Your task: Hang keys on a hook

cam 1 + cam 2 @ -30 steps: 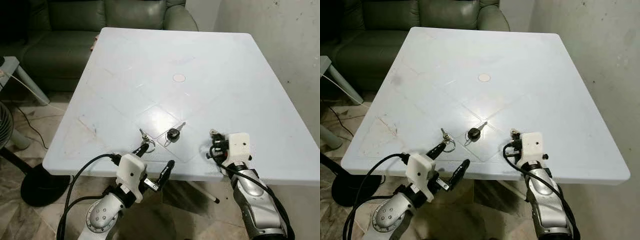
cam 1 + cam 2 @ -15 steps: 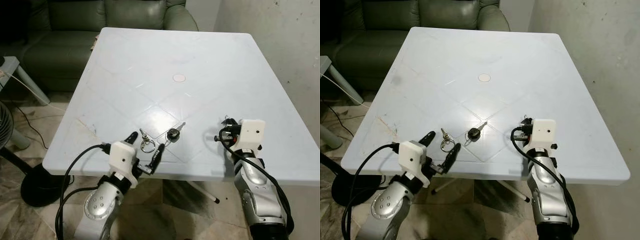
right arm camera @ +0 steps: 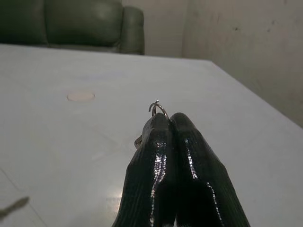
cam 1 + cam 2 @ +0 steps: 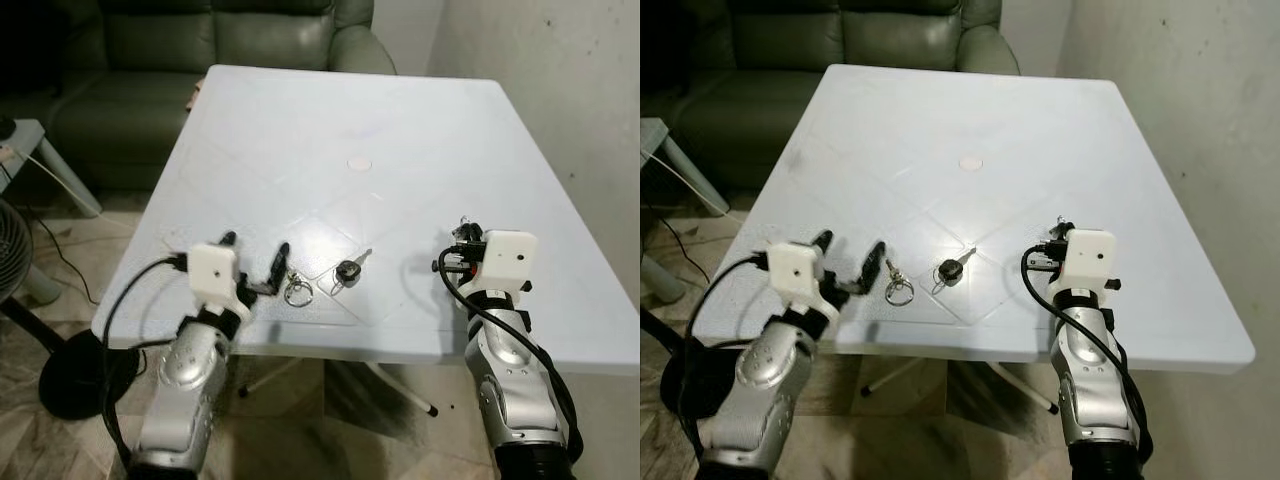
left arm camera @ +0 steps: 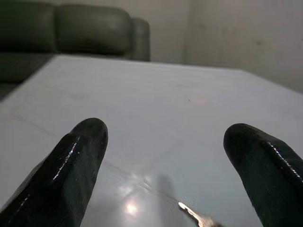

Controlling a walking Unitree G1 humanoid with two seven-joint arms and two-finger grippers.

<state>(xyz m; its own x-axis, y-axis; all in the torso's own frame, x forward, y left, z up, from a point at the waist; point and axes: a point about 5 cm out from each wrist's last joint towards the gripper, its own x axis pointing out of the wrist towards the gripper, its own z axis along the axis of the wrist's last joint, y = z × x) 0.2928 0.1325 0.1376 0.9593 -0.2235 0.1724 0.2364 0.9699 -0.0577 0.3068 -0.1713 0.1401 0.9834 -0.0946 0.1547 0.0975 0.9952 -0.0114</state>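
L gripper [image 4: 256,262]: fingers spread, just beside key ring [image 4: 296,290] on table [image 4: 420,130]; thin ring may skid. R gripper [image 3: 166,124]: clamped on small hook [image 3: 157,108]; could slip.

White table [image 4: 400,120], green sofa [image 4: 150,60]

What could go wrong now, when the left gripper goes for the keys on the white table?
The open left gripper stands beside the small silver keys on a ring, not over them: closing now would only grip air above the white plastic table. The black key fob lies close and could be dragged along. The right gripper pinches a thin metal hook at its tips, which may slip.
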